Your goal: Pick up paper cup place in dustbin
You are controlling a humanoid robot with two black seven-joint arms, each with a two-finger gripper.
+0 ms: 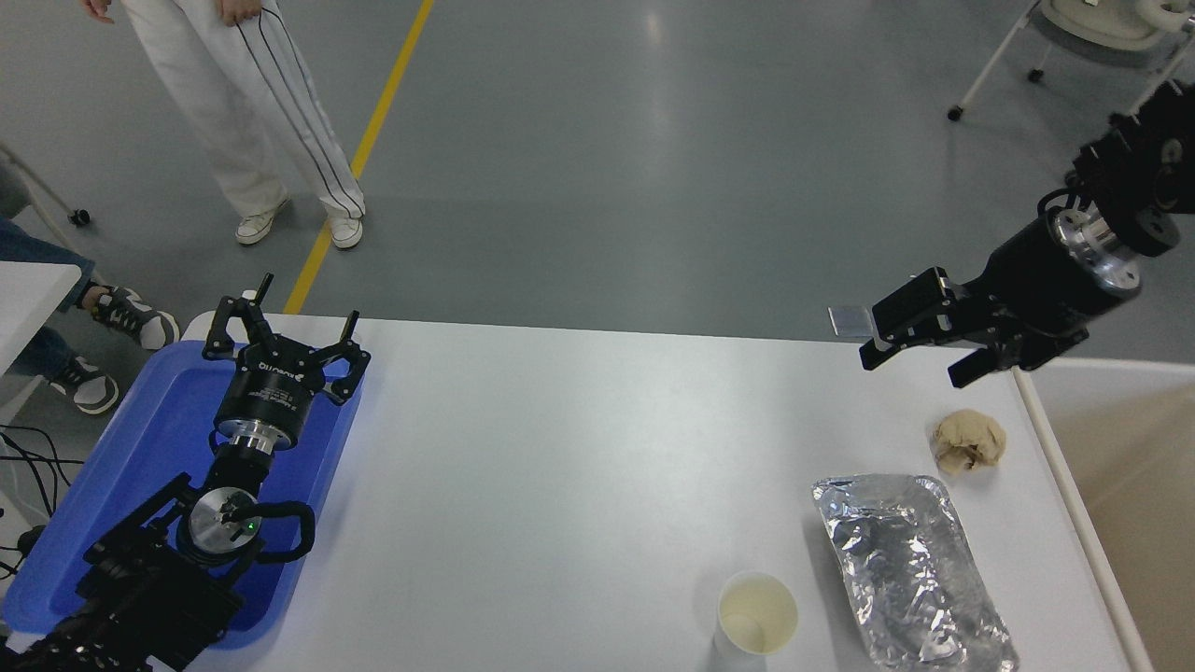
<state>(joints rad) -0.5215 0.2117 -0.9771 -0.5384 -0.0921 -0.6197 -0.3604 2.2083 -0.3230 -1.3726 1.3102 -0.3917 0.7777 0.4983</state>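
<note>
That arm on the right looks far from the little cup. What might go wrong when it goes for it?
The paper cup stands near the table's near edge, so a nudge could tip it off. The foil tray lies close beside it and might get bumped. The right tool, open, hangs near the far edge, with the crumpled paper ball off to the right of the path between it and the cup.

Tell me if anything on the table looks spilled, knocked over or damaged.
Nothing looks spilled or tipped. The paper cup stands upright near the table's near edge, beside the crinkled foil tray. The crumpled paper ball lies farther back, apart from the tray.
</note>
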